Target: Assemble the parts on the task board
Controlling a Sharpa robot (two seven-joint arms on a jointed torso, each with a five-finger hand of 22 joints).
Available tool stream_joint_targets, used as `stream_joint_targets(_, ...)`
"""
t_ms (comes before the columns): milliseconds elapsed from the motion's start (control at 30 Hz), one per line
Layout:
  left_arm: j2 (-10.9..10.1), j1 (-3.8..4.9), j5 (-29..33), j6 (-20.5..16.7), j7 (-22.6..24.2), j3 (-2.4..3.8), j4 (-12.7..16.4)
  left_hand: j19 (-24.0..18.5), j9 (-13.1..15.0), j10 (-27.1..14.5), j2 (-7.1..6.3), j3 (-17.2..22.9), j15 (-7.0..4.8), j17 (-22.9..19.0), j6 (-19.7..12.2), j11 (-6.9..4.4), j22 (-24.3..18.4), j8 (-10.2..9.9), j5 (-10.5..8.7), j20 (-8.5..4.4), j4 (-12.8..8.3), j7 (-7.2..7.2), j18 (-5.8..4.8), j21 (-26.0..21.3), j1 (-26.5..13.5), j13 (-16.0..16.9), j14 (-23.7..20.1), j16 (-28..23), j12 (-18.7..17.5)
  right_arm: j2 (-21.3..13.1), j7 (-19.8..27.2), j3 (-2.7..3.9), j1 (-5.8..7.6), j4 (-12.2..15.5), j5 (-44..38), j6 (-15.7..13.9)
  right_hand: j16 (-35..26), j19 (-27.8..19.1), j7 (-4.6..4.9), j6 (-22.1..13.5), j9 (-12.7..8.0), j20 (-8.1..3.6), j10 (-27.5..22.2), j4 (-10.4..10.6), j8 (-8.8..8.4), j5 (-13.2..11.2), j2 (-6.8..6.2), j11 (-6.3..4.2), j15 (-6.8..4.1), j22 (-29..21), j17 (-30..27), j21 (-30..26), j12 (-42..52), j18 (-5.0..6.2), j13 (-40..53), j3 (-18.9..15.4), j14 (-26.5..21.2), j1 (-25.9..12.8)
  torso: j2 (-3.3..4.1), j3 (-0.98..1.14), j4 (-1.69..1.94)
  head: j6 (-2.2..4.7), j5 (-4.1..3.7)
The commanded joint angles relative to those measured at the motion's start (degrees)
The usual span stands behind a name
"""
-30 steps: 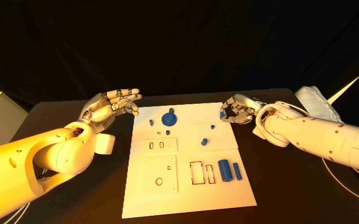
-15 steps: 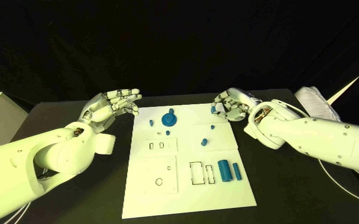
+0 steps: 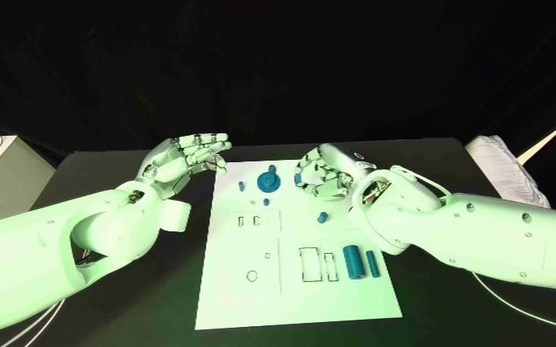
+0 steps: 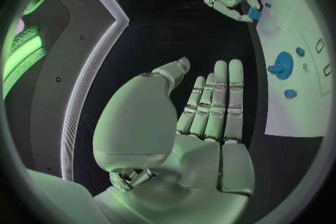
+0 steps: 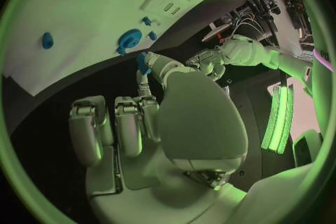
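A: What does the right hand [image 3: 322, 173] hold?
B: A small blue part [image 4: 254, 13], pinched at the tips of its fingers [image 5: 143, 89]. In the head view the hand hovers over the far half of the task board [image 3: 296, 283], its fingers curled downward. The left wrist view shows the part at the fingertips, just at the board's edge; whether it touches the board cannot be told. In the right wrist view the same blue piece sits between the thumb tip and a neighbouring finger.

A: And the left hand [image 3: 186, 157]?
B: Released. It is raised thumb side up beside the board's left edge, over the black tabletop [image 3: 139, 299], holding nothing. The left wrist view shows its fingers [image 4: 215, 101] extended side by side and the thumb held apart.

A: Where do the other parts lie?
B: On the board. A round blue disc with a tab [image 3: 267, 181] lies near the far edge, just left of the right hand, with two small blue studs close by. A small blue peg [image 3: 322, 218] lies near the board's centre. A thick blue cylinder [image 3: 352, 262] and a thinner blue rod [image 3: 372, 263] lie side by side on the right of the near half, next to two rectangular cut-outs [image 3: 317, 265].

A: Anything else on the tabletop?
B: A pale cloth-like bundle [image 3: 505, 166] at its far right edge.
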Motion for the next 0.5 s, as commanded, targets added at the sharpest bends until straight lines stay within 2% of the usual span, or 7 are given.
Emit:
stream_joint_targets(33, 0.2, 0.04, 0.1, 0.2, -0.6, 0.0, 0.2, -0.4, -0.1, -0.4, 0.22, 0.3, -0.02, -0.1, -0.3, 0.07, 0.1, -0.2, -0.07, 0.03, 0.0, 1.54, 0.83, 0.3, -0.2, 0.1, -0.5, 0.4, -0.1, 1.4, -6.5, -0.18, -0.84, 0.8, -6.3, -1.9, 0.2, 6.0, -0.16, 0.2, 0.0, -0.51, 1.3, 0.1, 0.42, -0.1, 0.6, -0.34, -0.39, 15.1, 15.1, 0.3, 0.2, -0.39, 10.2, 0.4, 6.1, 0.0, -0.02, -0.09, -0.14, -0.44, 0.41)
stream_joint_targets(267, 0.4, 0.04, 0.1, -0.2, -1.1, -0.02, 0.3, -0.4, -0.1, -0.4, 0.34, 0.4, -0.05, -0.1, -0.2, 0.06, 0.1, -0.2, -0.04, 0.03, 0.0, 1.52, 0.85, 0.4, -0.1, 0.1, -0.5, 0.4, -0.1, 4.8, -9.8, -0.5, -2.95, 1.2, -10.1, -1.3, 0.2, 6.0, -0.15, 0.1, 0.0, -0.53, 1.2, 0.1, 0.46, -0.2, 0.45, -0.34, -0.4, 15.1, 15.1, 0.3, 0.0, -0.39, 10.1, 0.4, 6.1, -0.3, -0.01, -0.19, -0.05, -0.98, 0.83)
stream_joint_targets(500, 0.4, 0.05, 0.0, -0.2, -1.6, -0.02, 0.6, -0.5, 0.0, -0.3, 0.4, 0.6, -0.07, -0.1, -0.2, 0.07, 0.1, -0.1, -0.01, 0.01, -0.1, 1.62, 0.87, 0.6, 0.1, 0.1, -0.5, 0.5, 0.0, 7.4, -11.5, -0.94, -3.7, -0.3, -12.2, 0.2, 0.2, 6.0, -0.15, -0.1, 0.1, -0.56, 1.2, 0.2, 0.55, -0.4, 0.35, -0.34, -0.42, 15.1, 15.1, 0.3, 0.0, -0.39, 10.1, 0.5, 6.1, -1.0, 0.02, -0.19, -0.1, -1.18, 1.39)
